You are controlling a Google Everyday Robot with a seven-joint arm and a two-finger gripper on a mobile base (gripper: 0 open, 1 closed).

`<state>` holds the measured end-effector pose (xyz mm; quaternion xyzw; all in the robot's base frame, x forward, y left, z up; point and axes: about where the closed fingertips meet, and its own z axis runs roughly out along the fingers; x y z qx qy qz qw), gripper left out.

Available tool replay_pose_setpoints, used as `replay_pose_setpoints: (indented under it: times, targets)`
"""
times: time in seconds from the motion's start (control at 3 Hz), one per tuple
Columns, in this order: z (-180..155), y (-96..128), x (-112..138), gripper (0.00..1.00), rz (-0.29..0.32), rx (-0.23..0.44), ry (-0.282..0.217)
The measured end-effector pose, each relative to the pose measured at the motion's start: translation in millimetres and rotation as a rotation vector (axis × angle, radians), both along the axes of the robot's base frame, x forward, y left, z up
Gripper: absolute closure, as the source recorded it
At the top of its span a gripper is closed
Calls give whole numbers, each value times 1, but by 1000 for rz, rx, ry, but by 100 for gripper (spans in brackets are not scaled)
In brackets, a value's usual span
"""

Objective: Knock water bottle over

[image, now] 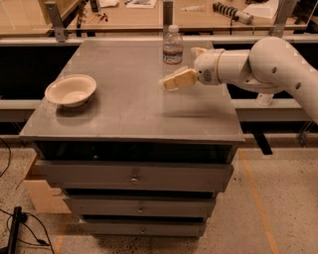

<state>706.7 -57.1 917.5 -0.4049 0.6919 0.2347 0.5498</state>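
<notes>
The water bottle (pixel 173 47) stands upright near the back middle of the grey cabinet top (pixel 129 104). It is clear plastic with a white cap and a dark label band. My gripper (pixel 171 82), with tan fingers on a white arm reaching in from the right, is over the cabinet top, right in front of the bottle's lower part. It hides the bottle's base. I cannot tell whether it touches the bottle.
A white bowl (pixel 70 90) sits on the left of the cabinet top. The cabinet has drawers (pixel 134 176) below. A wooden bench (pixel 129 15) with tools runs behind. A small white bottle (pixel 264 98) stands at the right behind the arm.
</notes>
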Motion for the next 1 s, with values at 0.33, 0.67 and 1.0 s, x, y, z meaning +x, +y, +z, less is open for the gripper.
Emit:
replay_pose_setpoints:
  times: [0.33,0.67,1.0]
  targets:
    - [-6,24,17,18,36,29,-25]
    - [-9,39,26,41,75,57,-50]
    - [-8,49,27,64,102,34,-71]
